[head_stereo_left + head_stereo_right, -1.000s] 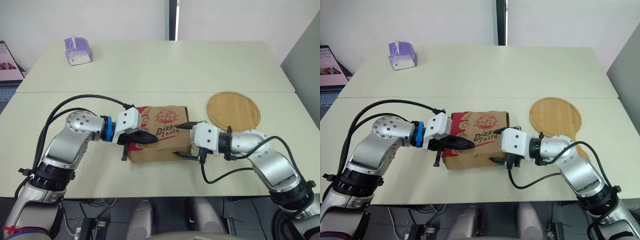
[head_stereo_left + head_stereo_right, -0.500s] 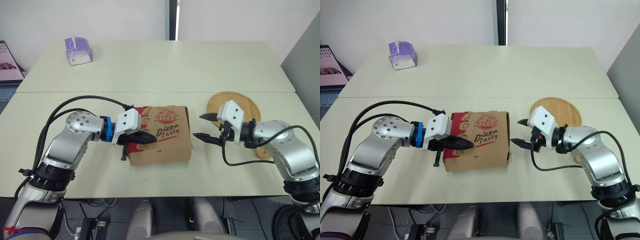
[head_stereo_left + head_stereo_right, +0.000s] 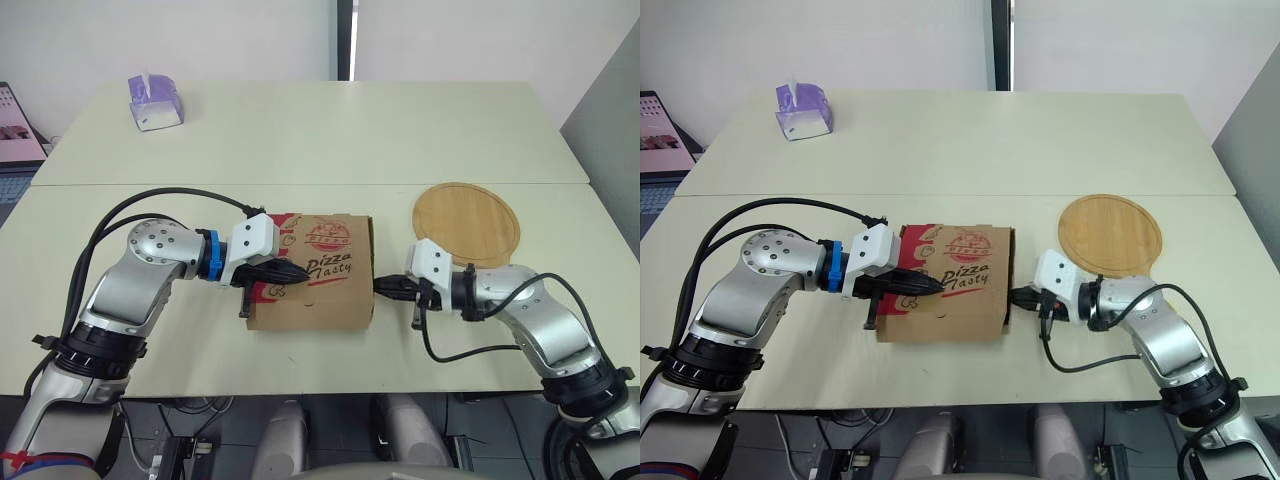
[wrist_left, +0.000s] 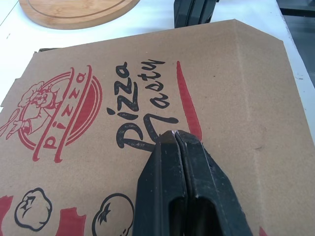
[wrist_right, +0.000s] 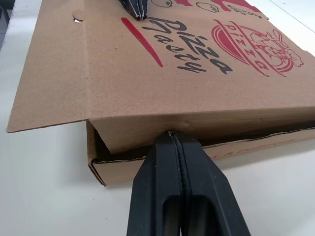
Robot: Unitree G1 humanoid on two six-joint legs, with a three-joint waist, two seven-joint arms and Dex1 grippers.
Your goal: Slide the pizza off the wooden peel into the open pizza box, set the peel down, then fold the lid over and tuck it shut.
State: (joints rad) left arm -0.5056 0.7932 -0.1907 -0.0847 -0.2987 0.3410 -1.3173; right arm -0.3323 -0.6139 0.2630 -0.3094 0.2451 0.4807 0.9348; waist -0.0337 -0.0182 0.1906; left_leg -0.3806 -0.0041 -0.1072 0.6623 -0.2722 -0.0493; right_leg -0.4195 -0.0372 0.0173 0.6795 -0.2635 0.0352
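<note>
The brown pizza box (image 3: 312,288) lies on the near table with its printed lid (image 4: 147,88) folded down over it. My left gripper (image 3: 300,272) is shut, its tips (image 4: 175,132) pressing on top of the lid near the lettering. My right gripper (image 3: 381,287) is shut too, its tip (image 5: 171,132) against the lid's side flap (image 5: 147,129) at the box's right side, where a dark gap still shows above the box wall. The round wooden peel (image 3: 467,222) lies flat on the table behind my right arm. The pizza is hidden.
A purple tissue box (image 3: 156,102) stands at the far left of the back table. A screen (image 3: 14,125) shows at the left edge. A seam (image 3: 450,184) divides the two tables. Black cables loop off both wrists.
My right gripper let go at the box's front right corner, pulled back toward the peel, shut, and returned to the box's right side. The box shifted slightly left. The left gripper stayed on the lid.
</note>
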